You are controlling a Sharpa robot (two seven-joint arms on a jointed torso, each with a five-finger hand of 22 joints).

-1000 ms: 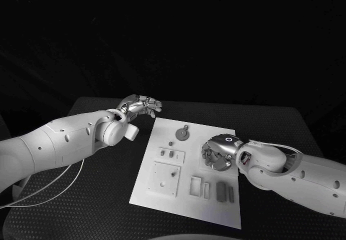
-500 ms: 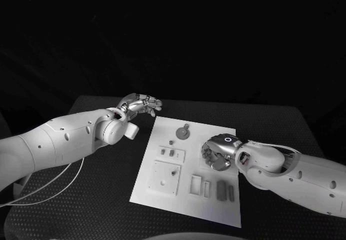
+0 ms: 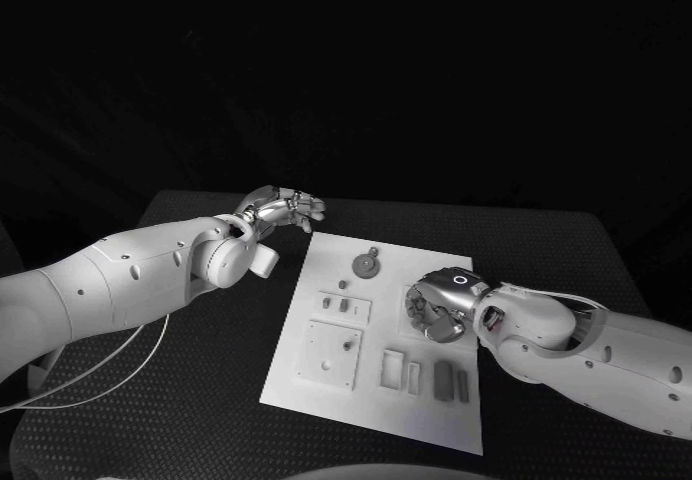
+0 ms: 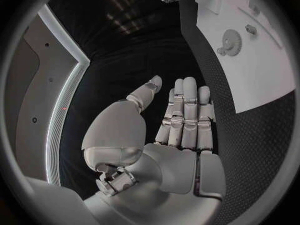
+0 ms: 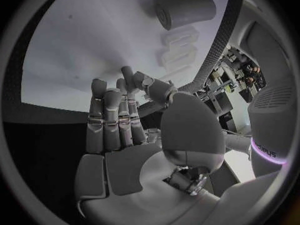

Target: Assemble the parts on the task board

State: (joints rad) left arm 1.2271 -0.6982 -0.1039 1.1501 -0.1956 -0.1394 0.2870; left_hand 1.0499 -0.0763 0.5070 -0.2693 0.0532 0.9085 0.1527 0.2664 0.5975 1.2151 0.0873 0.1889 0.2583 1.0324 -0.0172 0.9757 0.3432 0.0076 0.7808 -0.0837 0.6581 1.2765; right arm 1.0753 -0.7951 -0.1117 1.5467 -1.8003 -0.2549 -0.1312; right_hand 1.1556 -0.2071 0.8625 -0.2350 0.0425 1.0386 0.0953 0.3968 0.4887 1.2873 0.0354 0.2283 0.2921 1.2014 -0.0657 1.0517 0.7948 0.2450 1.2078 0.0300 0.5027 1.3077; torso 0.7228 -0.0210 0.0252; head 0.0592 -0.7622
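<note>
A black table (image 3: 202, 400) with a finely woven, textured top is lying under my fingers, spreading well out past them on both sides. Beyond my fingertips, past its far edge, the room is sitting in plain darkness, showing no wall or window.

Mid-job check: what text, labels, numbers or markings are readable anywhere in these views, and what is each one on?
"...leys": part of a word on the white cover by the right hand in the right wrist view; its start is cut off, so the whole word cannot be read.
Task board: no print readable in the head view.
Left hand: no lettering visible.
</note>
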